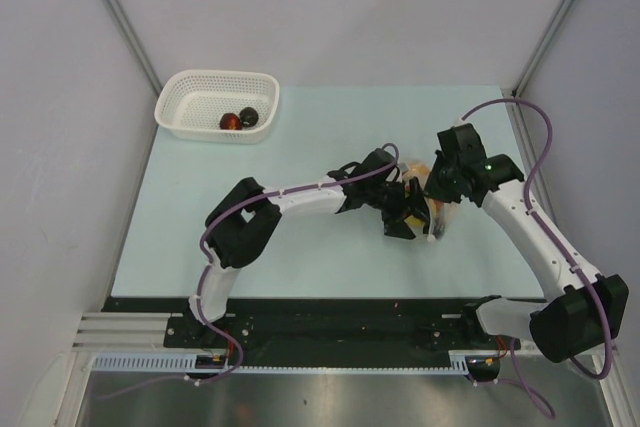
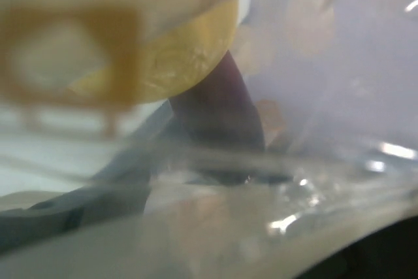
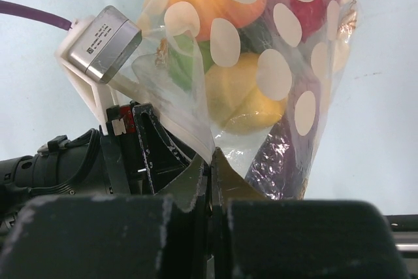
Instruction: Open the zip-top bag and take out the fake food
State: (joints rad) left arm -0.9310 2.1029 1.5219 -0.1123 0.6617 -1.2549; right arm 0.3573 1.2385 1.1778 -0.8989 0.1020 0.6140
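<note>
Right end effector (image 3: 210,178): fully closed, fingers pinching a fold of film at the edge of the zip-top bag (image 3: 294,106). The bag is clear with white dots and sits right of centre on the counter (image 1: 300,257), between the two end effectors.

Fake food (image 3: 245,99): inside the bag. Orange, red, green, yellow and purple pieces are visible.

Left end effector (image 1: 405,209): pressed against the bag's left side. It is open, but any hold cannot be determined.

White basket (image 1: 190,87): at the far left corner, well apart from the bag. It contains two dark pieces (image 1: 240,119).
</note>
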